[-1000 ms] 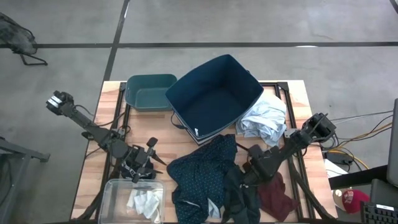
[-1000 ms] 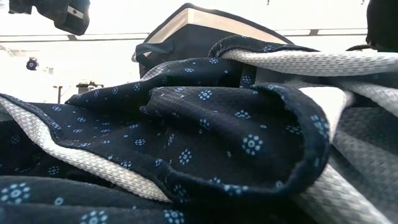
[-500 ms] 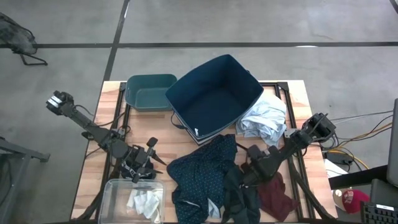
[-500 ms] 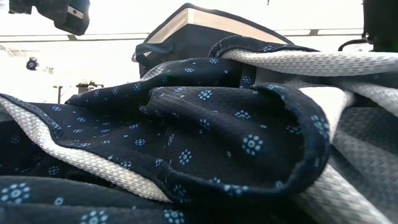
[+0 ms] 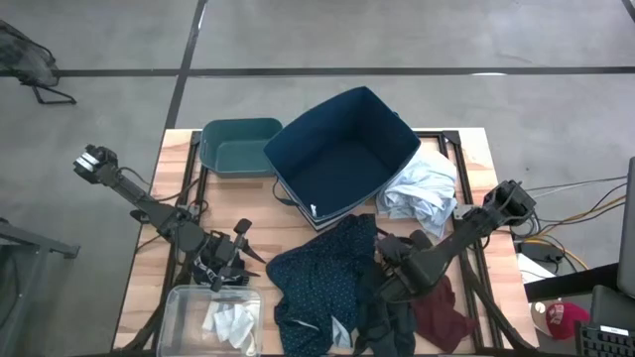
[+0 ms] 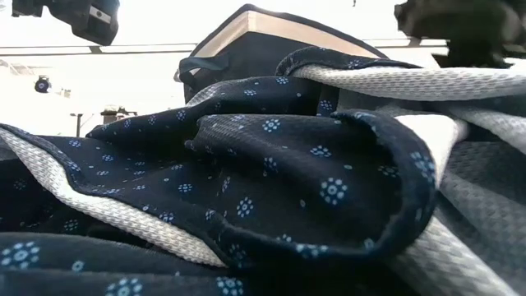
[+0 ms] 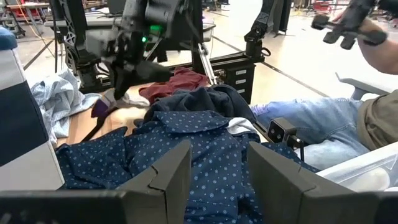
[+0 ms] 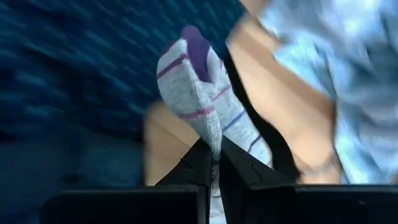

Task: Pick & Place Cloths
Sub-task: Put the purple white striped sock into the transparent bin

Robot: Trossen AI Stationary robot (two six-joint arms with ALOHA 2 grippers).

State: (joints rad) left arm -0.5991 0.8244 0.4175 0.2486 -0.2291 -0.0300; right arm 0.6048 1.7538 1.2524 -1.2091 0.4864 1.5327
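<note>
grey concrete floor (image 5: 417, 40) — wooden table (image 5: 149, 268)

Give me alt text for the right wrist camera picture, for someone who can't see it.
The right claw is shut on a grey sock with purple stripes and a purple toe, the sock sticking up from between its dark fingers. Behind it lie the navy dotted shirt, bare wooden table and the pale blue-white shirt.

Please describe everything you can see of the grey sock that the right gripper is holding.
The grey sock is a small knitted piece, light grey with thin purple stripes and a purple tip. It looks soft and ribbed. The right gripper is shut on one end of it, and the rest hangs from the fingers, lifted above the bare wood. In the left wrist view it dangles from that gripper beside the maroon cloth.
</note>
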